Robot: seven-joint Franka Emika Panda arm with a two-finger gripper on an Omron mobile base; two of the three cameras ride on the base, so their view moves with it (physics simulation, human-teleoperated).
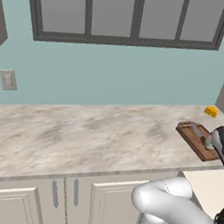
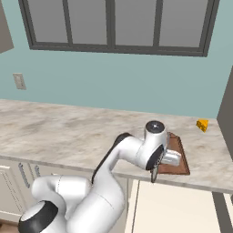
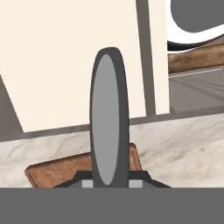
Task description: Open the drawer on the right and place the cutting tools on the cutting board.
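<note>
ITEM 1, arm (image 2: 91, 191): white with dark joints, rising at 7 o'clock in the right base view and bending forward to the desk's front edge

ITEM 2, drawer (image 2: 177, 209): cream-white, pulled open, pale interior showing at 5 o'clock in both base views, directly below the desk edge and the board

ITEM 3, cabinet doors (image 1: 114, 206): cream, panelled, under the desk at 6 to 7 o'clock in the left base view, with upright grey bar handles (image 1: 55, 193)

ITEM 4, jaws: closed on a cutting tool (image 3: 109, 122), a flat grey piece with a dark rim that stands between the tips in the hand view; knife or scissors, cannot tell. They hang over the near edge of the board, above the open drawer

ITEM 5, cutting board (image 2: 181, 164): reddish-brown wood with a raised rim, flat on the desk at its right end, at 3 o'clock in the left base view. A slim grey utensil (image 1: 198, 132) lies on it there, its near end meeting the jaws; whether it is the held piece cannot be told

ITEM 6, desk (image 1: 82, 135): pale marbled top

ITEM 7, yellow cheese wedge (image 2: 202, 125): on the desk beyond the board, at 2 o'clock, apart from it

ITEM 8, wall outlet (image 2: 19, 81): on the blue-green wall at 10 o'clock

ITEM 9, window (image 2: 113, 27): dark-framed, at 12 o'clock
</note>
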